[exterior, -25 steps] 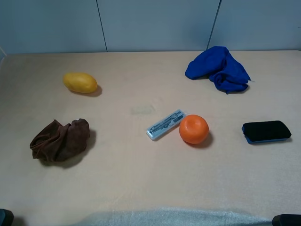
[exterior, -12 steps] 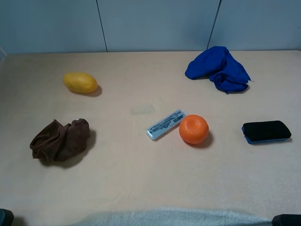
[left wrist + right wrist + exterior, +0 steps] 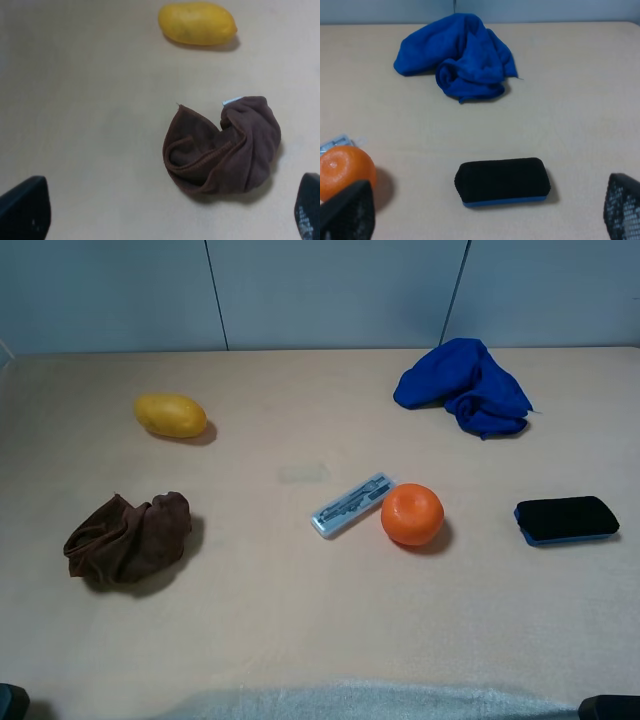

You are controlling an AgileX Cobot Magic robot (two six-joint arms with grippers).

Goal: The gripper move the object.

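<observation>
Beige table (image 3: pixel 300 620) against a grey panelled wall (image 3: pixel 330 290) (both claws spread wide); object (image 3: pixel 352 504) touches orange (image 3: pixel 412 514).

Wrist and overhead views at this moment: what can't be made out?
- Whitish bar: its dark print is too small to read overhead; in the right wrist view the orange and the frame edge leave only a corner.
- Left claw and right claw: only the fingertips show at the frame corners, wide apart.
- Arms: overhead, just dark bits at the bottom corners.
- Brown cloth: a white tag's text is unreadable.
</observation>
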